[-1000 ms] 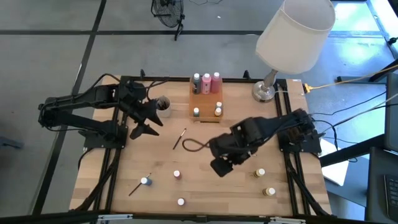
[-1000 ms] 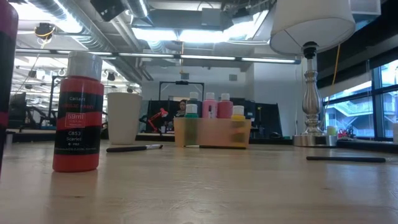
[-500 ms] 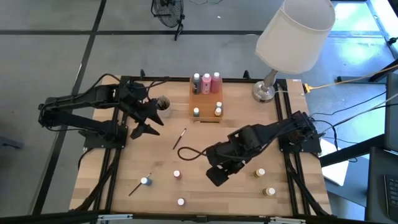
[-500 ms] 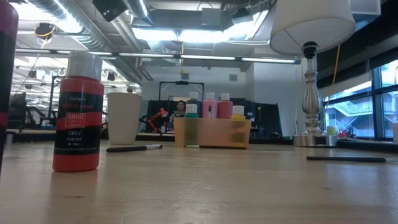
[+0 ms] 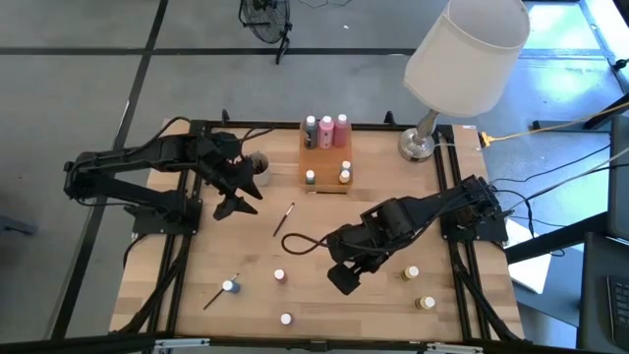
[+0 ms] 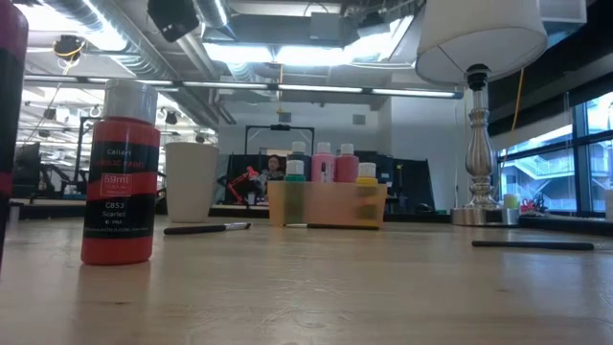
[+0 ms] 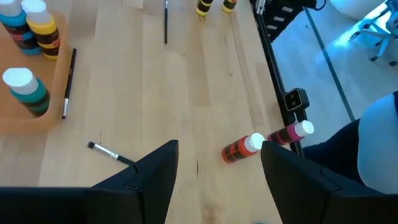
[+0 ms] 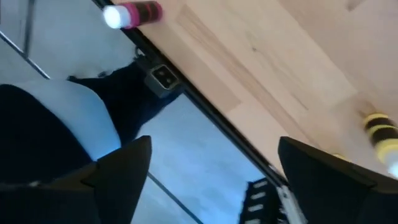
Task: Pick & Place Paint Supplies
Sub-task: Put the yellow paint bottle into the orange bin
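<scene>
High view has the paint stuff spread over the light wooden table (image 5: 314, 295): three taller squeeze bottles (image 5: 326, 129), one dark and two pink, stand at the back of the translucent orange tray (image 5: 324, 162), with three tiny white-capped pots (image 5: 328, 176) at its front. More tiny pots sit loose near the front edge, and a thin dark paintbrush (image 5: 284, 218) lies mid-table. Up close in the low view, a red pot with a black label (image 6: 120, 172) stands upright, its small print too fine to read. Left claw (image 5: 236, 205) hangs near the small round grey cup (image 5: 259, 165), fingers part open, nothing in them. Right claw (image 5: 340, 279) is high over the table, wide and also empty; its wrist view cuts off a yellow-and-black pot (image 8: 380, 130) at the edge.
</scene>
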Available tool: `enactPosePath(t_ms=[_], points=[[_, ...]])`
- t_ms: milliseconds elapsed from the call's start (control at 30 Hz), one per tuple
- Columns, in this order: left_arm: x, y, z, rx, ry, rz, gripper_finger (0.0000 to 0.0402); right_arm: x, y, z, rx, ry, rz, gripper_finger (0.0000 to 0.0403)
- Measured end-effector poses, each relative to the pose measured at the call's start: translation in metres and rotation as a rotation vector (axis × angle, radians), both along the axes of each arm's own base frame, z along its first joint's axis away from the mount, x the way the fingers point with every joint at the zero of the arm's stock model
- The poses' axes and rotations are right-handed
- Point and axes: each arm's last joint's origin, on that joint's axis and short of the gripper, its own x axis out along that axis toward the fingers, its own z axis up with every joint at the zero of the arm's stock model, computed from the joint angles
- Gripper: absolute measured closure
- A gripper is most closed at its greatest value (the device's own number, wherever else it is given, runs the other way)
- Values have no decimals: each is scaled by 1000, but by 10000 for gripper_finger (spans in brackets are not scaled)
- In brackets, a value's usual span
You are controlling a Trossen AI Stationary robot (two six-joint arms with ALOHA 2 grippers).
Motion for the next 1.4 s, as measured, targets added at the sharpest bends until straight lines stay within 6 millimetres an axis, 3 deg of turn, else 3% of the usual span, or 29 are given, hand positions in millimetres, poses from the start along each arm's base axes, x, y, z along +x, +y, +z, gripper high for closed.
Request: enactPosePath(t_ms=[167,400,767,900,1133,1400], points=[[1,0,-1,12,0,-12,176,-24,-9,9,-92,102,-22,37],[5,1,0,47,-37,-39,176,-51,3,13,-149,104,-54,37],[19,2,-6,21,-18,-30,176,-107,15,-24,-244,362,-414,37],[21,2,-7,16,-12,-26,176,-110,21,-27,-244,362,-478,36],[24,3,-6,25,-43,-21,176,-105,20,-28,-262,298,-309,36],[27,11,-5,34,-66,8,176,-98,24,-28,-240,201,-298,36]])
